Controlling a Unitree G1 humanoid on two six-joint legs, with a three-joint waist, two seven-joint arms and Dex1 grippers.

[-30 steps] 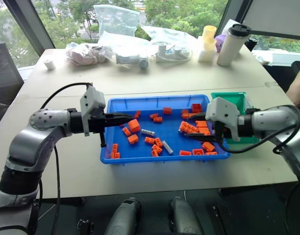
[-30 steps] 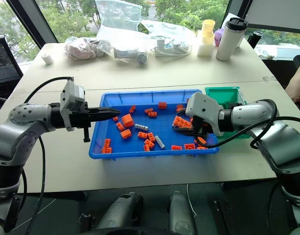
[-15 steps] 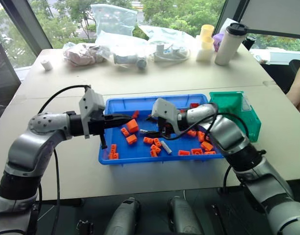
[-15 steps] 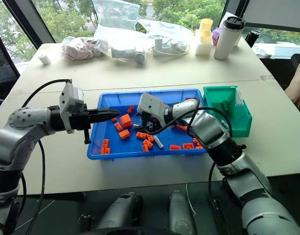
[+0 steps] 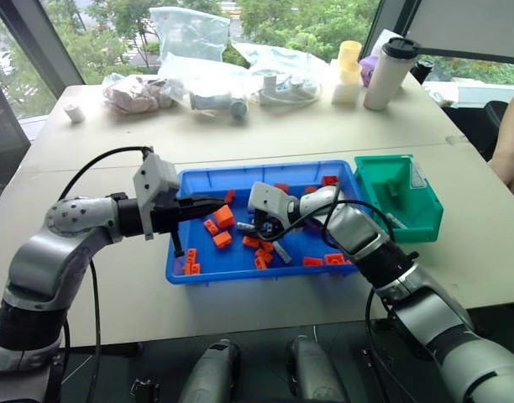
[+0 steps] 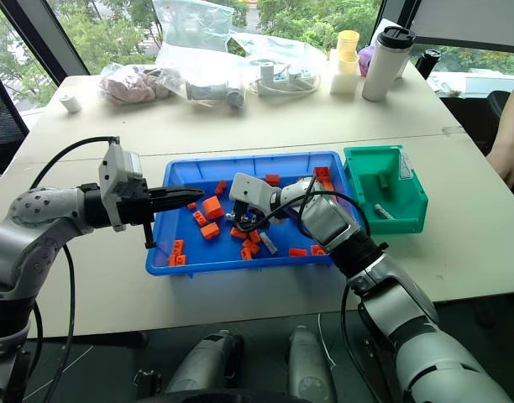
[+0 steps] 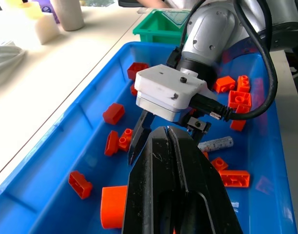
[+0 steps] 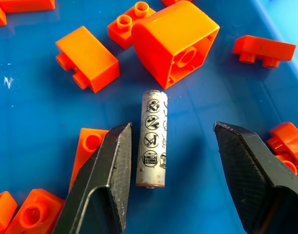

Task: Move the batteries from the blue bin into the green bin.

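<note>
Right end effector (image 8: 171, 161) released (fingers straddling) | battery (image 8: 152, 138): slim silvery-grey cylinder, printed icons, lying flat

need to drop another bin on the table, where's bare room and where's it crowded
Bare tabletop runs between the blue bin and the bags and cups along the far edge. More bare room lies in front of the blue bin toward the near edge. Crowded: the blue bin's middle, where the right gripper straddles a battery among orange bricks.

battery (image 8: 152, 139) — warning pictograms, no legible words
</note>
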